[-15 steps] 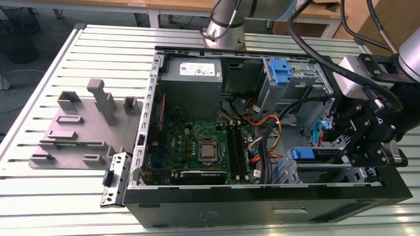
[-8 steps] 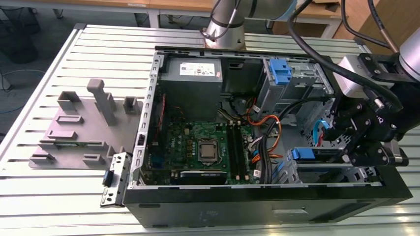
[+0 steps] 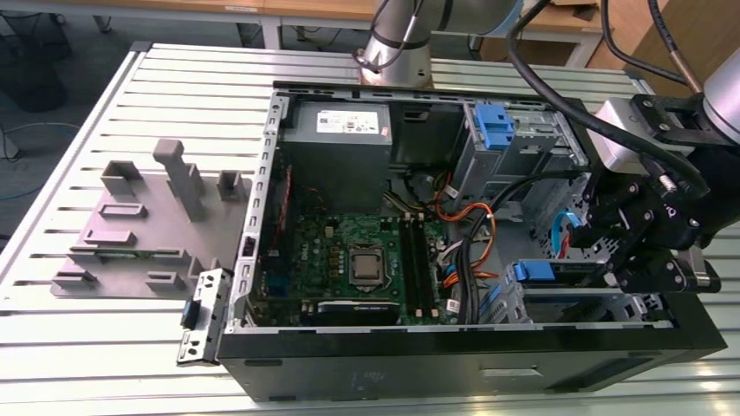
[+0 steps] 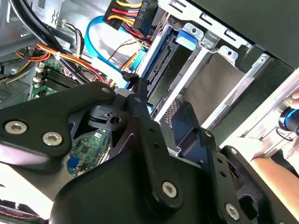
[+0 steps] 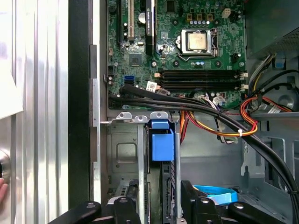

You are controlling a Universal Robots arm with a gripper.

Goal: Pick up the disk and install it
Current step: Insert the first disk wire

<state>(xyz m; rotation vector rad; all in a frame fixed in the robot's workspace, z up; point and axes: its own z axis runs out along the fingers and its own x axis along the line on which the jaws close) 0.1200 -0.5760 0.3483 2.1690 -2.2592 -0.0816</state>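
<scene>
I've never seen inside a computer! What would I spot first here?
The open computer case in the middle, showing its green motherboard. At the exterior view's right, the black gripper hangs over the drive bay, where the disk in its bright blue caddy sits.

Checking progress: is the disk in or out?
In: the disk sits in the drive bay, blue tab showing; fully seated, cannot tell.

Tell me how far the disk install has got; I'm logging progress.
Done: the disk already sits in a slot of the drive cage. In hand: the gripper hovers right at the disk's end. Left: unclear, since I cannot tell whether it is fully seated.
</scene>
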